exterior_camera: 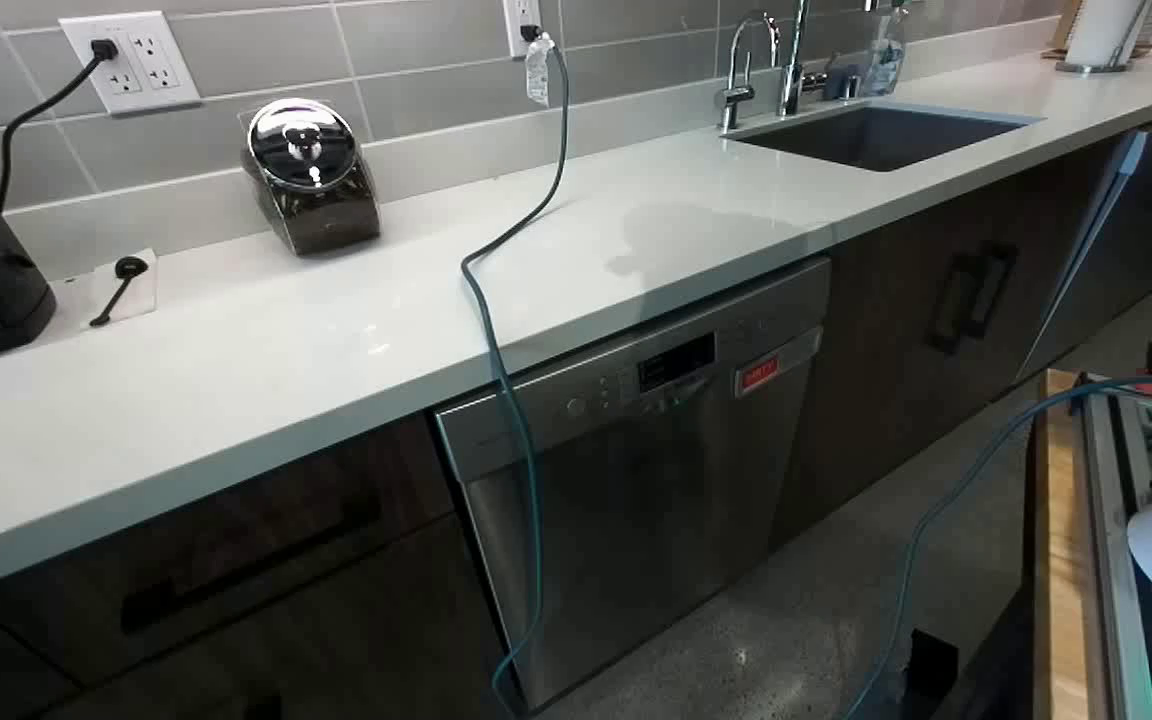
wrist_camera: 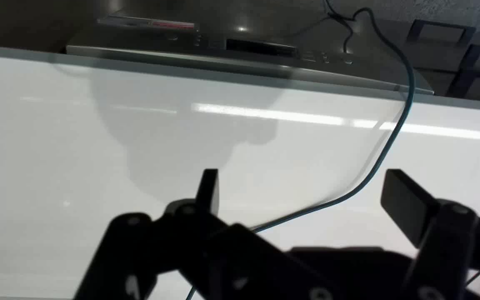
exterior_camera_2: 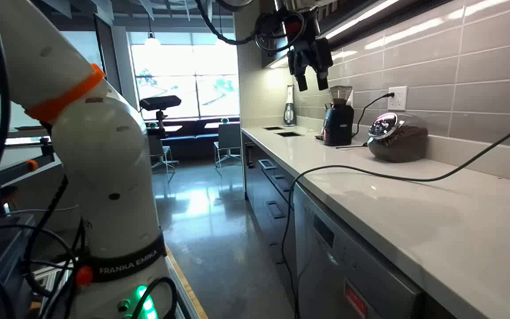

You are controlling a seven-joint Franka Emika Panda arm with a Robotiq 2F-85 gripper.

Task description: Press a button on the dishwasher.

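Observation:
The dishwasher (exterior_camera: 656,490) is a grey metal front under the counter in an exterior view. Its top control strip (exterior_camera: 581,385) carries small buttons, a dark display (exterior_camera: 676,361) and a red label (exterior_camera: 760,373). The dishwasher also shows at lower right in an exterior view (exterior_camera_2: 321,274) and along the top of the wrist view (wrist_camera: 148,39), seen steeply from above. My gripper (exterior_camera_2: 311,83) hangs high above the counter, fingers pointing down, well apart from the dishwasher. In the wrist view the gripper (wrist_camera: 300,183) is open, with nothing between its fingers.
A thin cable (exterior_camera: 526,450) runs from the wall outlet over the counter (exterior_camera: 416,330) and down across the dishwasher's front. A glass jar (exterior_camera_2: 399,137) and a black grinder (exterior_camera_2: 339,122) stand on the counter. Dark drawers with bar handles (exterior_camera: 256,570) flank the dishwasher.

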